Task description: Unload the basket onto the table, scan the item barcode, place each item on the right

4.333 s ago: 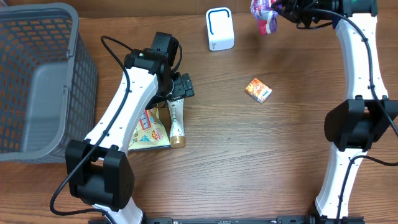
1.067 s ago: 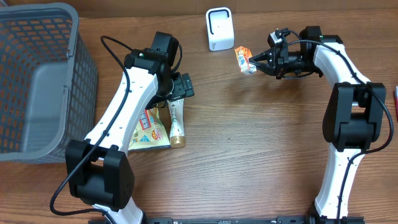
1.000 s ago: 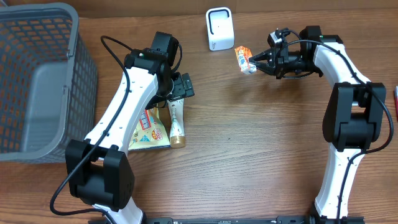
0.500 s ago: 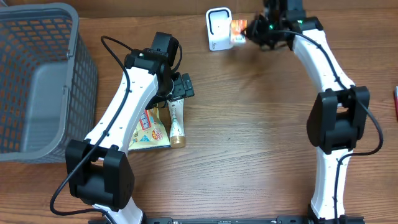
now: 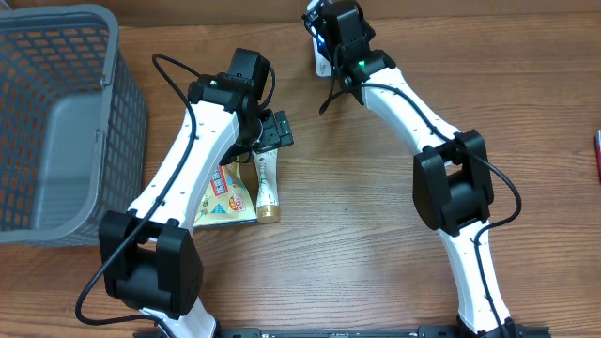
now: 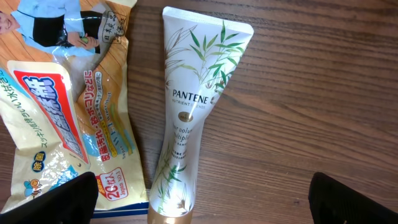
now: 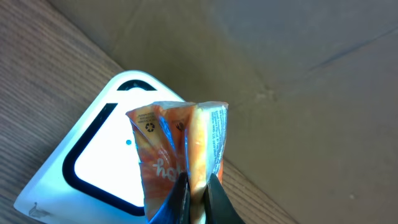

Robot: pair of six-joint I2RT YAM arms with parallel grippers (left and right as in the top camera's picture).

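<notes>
The small orange packet [image 7: 180, 155] was pinched at its lower seam in the clenched right tool [image 7: 196, 194]. It was raised off the counter [image 5: 376, 235] at the far edge, about midway along, right in front of the white scanner [image 7: 93, 168], whose lit window showed just behind it in the right wrist view. Printed text and a recycling mark were visible on the side turned to the wrist camera; whether the barcode faced the window could not be told. The step in hand appeared to be the presentation itself. Doing it well would likely mean holding the packet steady, square to the window and apart from it rather than pressed on, then turning it slowly about the wrist if no read came. The pinch ought to be firm but low, so the tool covered no print. The soft foil could buckle and glare, so a slight tilt might help. The left tool [image 5: 270, 131] hung released, jaws wide and holding nothing, above the Pantene tube [image 6: 193, 118] and the pack of cleaning wipes toward the counter's left side. The grey basket [image 5: 56, 14] sat at the far left corner, and that arm seemed to need no move.
</notes>
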